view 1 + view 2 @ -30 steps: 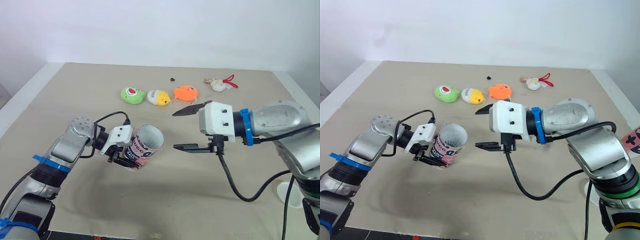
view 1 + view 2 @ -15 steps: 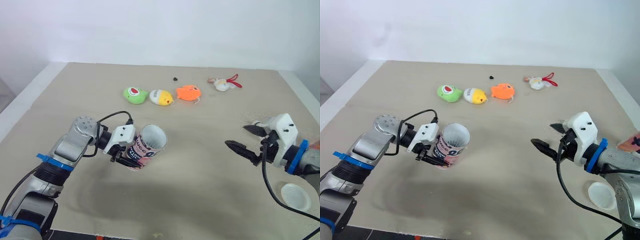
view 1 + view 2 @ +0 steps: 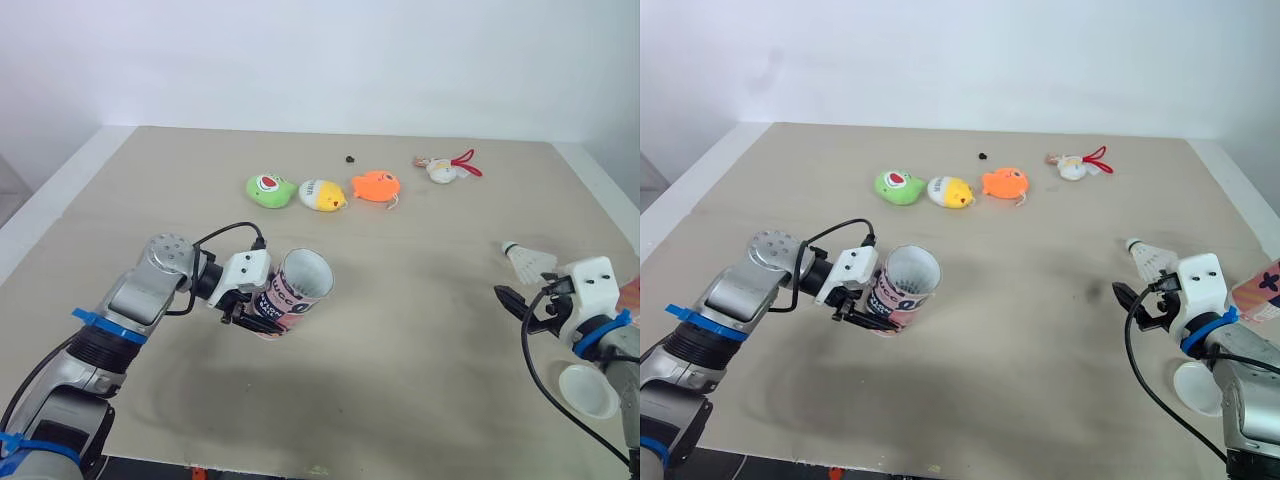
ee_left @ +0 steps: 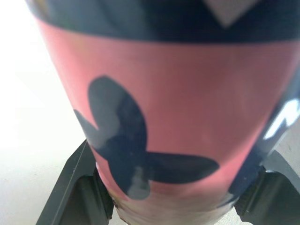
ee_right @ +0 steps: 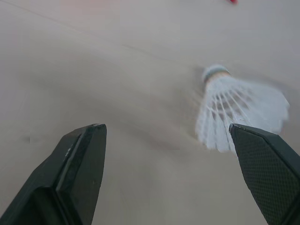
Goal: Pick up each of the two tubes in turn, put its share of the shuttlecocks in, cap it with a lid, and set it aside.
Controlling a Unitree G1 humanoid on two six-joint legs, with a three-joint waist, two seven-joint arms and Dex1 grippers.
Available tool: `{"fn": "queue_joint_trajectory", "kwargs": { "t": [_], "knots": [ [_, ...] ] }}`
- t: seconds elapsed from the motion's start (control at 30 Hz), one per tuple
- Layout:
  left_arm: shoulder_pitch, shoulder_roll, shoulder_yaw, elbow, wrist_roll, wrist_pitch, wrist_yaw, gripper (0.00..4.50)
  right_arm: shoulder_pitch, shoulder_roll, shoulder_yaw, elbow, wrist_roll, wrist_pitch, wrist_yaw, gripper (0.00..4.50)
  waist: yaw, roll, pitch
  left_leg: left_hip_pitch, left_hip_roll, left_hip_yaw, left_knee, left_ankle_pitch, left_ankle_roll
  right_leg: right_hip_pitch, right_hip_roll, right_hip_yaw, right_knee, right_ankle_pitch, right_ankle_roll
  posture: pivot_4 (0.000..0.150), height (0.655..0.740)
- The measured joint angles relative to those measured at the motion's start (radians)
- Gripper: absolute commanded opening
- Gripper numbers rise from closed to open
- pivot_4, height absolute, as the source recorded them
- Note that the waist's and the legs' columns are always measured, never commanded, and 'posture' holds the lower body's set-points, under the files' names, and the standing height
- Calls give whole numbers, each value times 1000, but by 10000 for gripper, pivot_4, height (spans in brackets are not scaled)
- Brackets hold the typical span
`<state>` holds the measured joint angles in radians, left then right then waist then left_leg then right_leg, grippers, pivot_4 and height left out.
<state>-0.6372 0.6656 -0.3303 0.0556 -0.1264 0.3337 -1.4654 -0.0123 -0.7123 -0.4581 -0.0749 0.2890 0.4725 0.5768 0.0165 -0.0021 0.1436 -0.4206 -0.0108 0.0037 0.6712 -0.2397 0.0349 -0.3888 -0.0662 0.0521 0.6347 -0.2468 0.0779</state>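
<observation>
Shuttlecock (image 3: 526,260) lies on its side at the right of the frame, cork pointing to the frame's left, just up-frame of the right gripper (image 3: 512,303). That claw is spread wide and holds nothing. In the right wrist view the feathers sit past the fingertips (image 5: 86,140), closer to one finger than the other, and nothing touches them.

At the lower left of centre, the left gripper (image 3: 243,310) is pinched on the pink-and-black tube (image 3: 290,292), gripping it near its closed end. The tube is tilted, its open white mouth turned up and toward the frame's right. In the left wrist view the pink wall with its dark butterfly print sits between the two black fingers (image 4: 77,187).

A white lid (image 3: 588,390) lies flat at the lower right, close under the right arm. A second pink tube (image 3: 1265,293) pokes in at the right edge, most of it cut off.

The table (image 3: 420,380) is a plain beige surface with a pale border. Near its far side, a row of small soft toys lies close together: a green one (image 3: 266,189), a yellow one (image 3: 321,195) and an orange one (image 3: 374,186). Further right is a white toy with a red cord (image 3: 445,168), and a small dark speck (image 3: 350,158) sits up-frame of the row. Behind the table stands a bare white wall (image 3: 320,60).
</observation>
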Motion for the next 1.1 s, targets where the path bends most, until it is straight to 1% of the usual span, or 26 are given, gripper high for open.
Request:
{"fn": "queue_joint_trajectory", "kwargs": {
  "t": [0.1, 0.43, 0.53, 0.57, 0.6, 0.63, 0.67, 0.7, 0.73, 0.77, 0.8, 0.97, 1.03, 1.1],
  "knots": [
    [5, 3, 3, -4, 0, 0, 4, 25754, -41, 0, 27, 60, -15, -29, -12, 44809, -3, 0, 0, 0, 1, 0, 0, 0, 0, 0, 1, 0, 0, 0, 0, 1500, 7400],
    [19, 9, 9, -28, -3, 15, 19, 25754, -221, 15, 110, 356, -73, -136, -43, 44809, -6, 0, 0, 0, 0, 1, 0, 1, 0, 0, 1, 1, 0, 1, 0, 1500, 7400],
    [22, 10, 12, -33, -3, 22, 22, 25754, -283, 18, 135, 443, -90, -177, -54, 36793, -8, 0, 0, 1, 0, 1, 0, 1, 0, 0, 1, 2, 0, 1, 0, 1500, 7400],
    [24, 11, 13, -36, -3, 23, 24, 25754, -302, 18, 142, 471, -98, -191, -55, 31893, -8, 0, 0, 1, 0, 1, 0, 1, 0, 0, 1, 2, 0, 1, 0, 1500, 7400],
    [24, 11, 13, -37, -4, 25, 25, 25754, -316, 18, 145, 493, -100, -200, -56, 28166, -8, 0, 0, 1, 0, 1, 0, 1, 0, 0, 1, 2, 0, 1, 0, 1500, 7400],
    [26, 11, 14, -40, -4, 26, 26, 25754, -329, 18, 148, 514, -103, -212, -57, 22630, -8, 0, 0, 1, 0, 1, 0, 1, 0, 0, 1, 2, 0, 1, 0, 1500, 7400],
    [28, 11, 15, -43, -5, 30, 27, 25754, -337, 19, 150, 528, -106, -223, -56, 18329, -8, 0, 0, 1, 0, 1, 0, 1, 0, 0, 1, 2, 0, 1, 0, 1500, 7400],
    [29, 12, 16, -47, -5, 36, 29, 25754, -343, 20, 150, 540, -108, -235, -55, 12854, -8, 0, 0, 1, 0, 1, 0, 1, 0, 0, 1, 2, 0, 1, 0, 1500, 7400],
    [31, 13, 17, -49, -7, 38, 33, 25754, -346, 23, 151, 547, -108, -247, -53, 8805, -8, 0, 0, 1, 0, 1, 0, 1, 0, 0, 1, 2, 0, 1, 0, 1500, 7400],
    [32, 13, 17, -52, -8, 41, 37, 25754, -347, 27, 152, 552, -108, -259, -51, 3324, -8, 0, 0, 1, 0, 1, 0, 1, 0, 0, 1, 2, 0, 1, 0, 1500, 7400],
    [34, 14, 17, -56, -8, 43, 39, 25754, -347, 29, 155, 552, -108, -265, -49, 485, -8, 0, 0, 1, 0, 1, 0, 1, 0, 0, 1, 2, 0, 1, 0, 1500, 7400],
    [39, 17, 18, -67, -9, 50, 44, 25754, -327, 30, 165, 530, -106, -282, -31, 485, -8, 0, 0, 1, 0, 1, 0, 1, 0, 0, 1, 3, 0, 1, 1, 1500, 7400],
    [40, 18, 19, -68, -10, 56, 44, 25754, -304, 29, 165, 484, -103, -271, -24, 485, -8, 0, 0, 1, 0, 1, 0, 1, 0, 0, 1, 3, 1, 1, 1, 1500, 7400],
    [40, 20, 20, -68, -10, 56, 43, 25754, -274, 27, 165, 371, -77, -235, 6, 485, -9, 1, 0, 1, 0, 1, 0, 1, 0, -1, 2, 4, 1, 1, 1, 1500, 7400]
  ]
}}
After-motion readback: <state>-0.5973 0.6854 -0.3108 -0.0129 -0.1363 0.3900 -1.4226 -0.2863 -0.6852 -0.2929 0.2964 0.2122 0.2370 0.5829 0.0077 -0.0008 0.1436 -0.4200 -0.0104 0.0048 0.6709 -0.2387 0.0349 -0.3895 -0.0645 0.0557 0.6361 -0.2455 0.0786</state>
